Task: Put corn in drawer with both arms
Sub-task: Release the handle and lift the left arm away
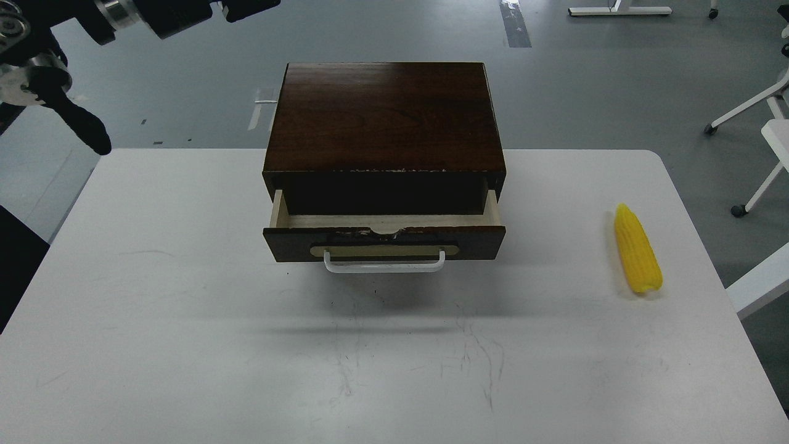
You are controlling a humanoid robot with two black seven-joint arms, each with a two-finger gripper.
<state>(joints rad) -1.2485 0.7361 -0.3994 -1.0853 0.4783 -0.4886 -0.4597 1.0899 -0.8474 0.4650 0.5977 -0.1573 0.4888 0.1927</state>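
The yellow corn (638,256) lies on the white table (185,345) at the right, well apart from the box. The dark wooden box (383,117) stands at the table's back middle. Its drawer (481,242) is pulled out a little, showing a thin strip of pale interior (382,220) behind the front panel with its white handle (384,267). My left arm (154,12) is raised into the top left corner, far from the drawer. Its far end is cut off by the top edge, so its fingers cannot be told apart. My right arm is out of view.
White chair or stand legs (749,102) are on the grey floor beyond the table's right edge. A white frame piece (761,280) sits close to the table's right side near the corn.
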